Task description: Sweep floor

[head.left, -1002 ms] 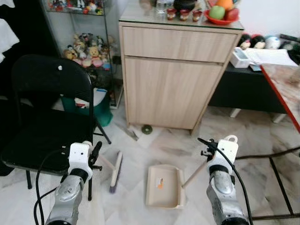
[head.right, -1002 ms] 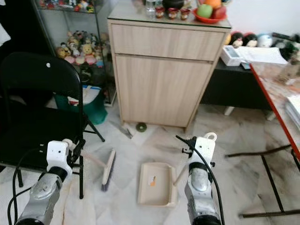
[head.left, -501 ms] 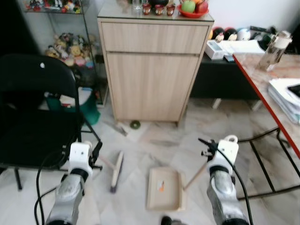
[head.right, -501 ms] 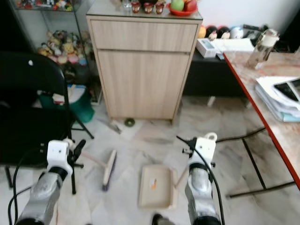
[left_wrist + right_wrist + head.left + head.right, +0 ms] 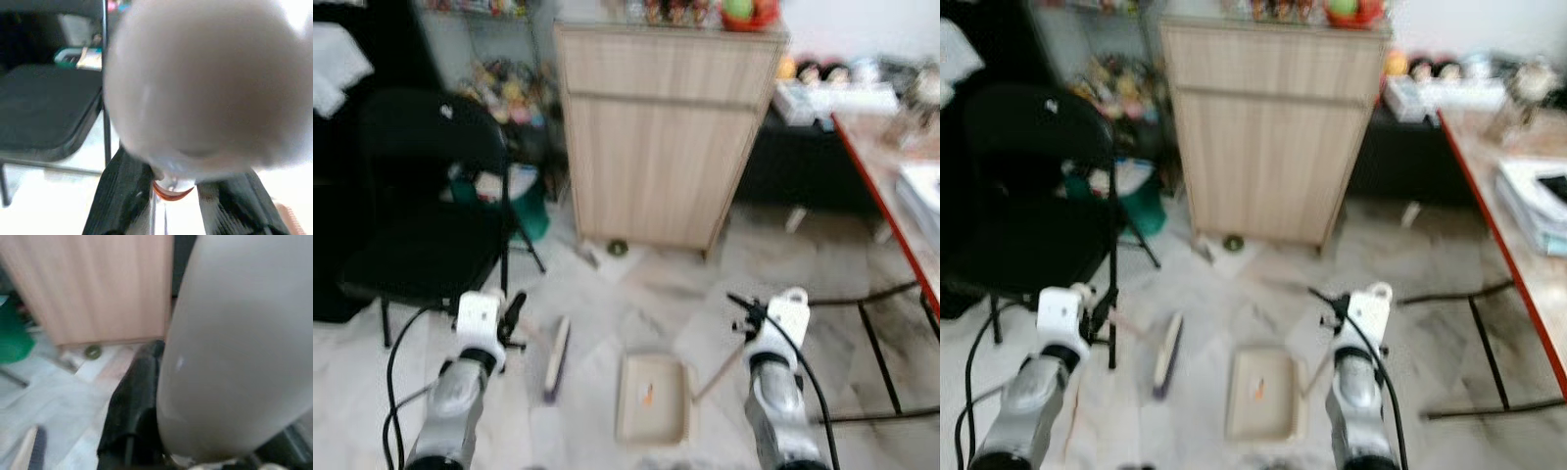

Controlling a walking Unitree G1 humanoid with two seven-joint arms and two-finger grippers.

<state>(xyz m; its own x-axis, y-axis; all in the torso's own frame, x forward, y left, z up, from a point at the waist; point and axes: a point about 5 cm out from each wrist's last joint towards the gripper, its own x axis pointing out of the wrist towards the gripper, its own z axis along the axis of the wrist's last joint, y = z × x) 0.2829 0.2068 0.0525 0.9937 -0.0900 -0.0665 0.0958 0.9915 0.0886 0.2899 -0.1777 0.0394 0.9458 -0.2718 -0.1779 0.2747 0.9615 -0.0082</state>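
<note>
— Since a moment back the whole view has swung; the camera moved, I'd say, not the things. Broom head [image 5: 556,358] and dustpan [image 5: 652,397] lie as they did against the grippers, lower middle of the frame.

— Why held like that?

— Looks like a two-handed sweep. The left pincer [image 5: 511,318], lower left, sits at the top end of the broom's pale handle, which slants down to the head on the floor [image 5: 626,294]. The right pincer [image 5: 744,315], lower right, has the dustpan's handle the same way, the pan flat on the tiles, mouth toward the broom.

— Clamped?

— In the left wrist view the black fingers [image 5: 122,196] close round a pale rounded handle end; the right wrist view matches. Both gripping, I'd judge.

— And the rubbish?

— A small dark round bit [image 5: 619,248] by the cabinet foot, well beyond both tools. Black chair [image 5: 421,215] stands at mid left.
</note>
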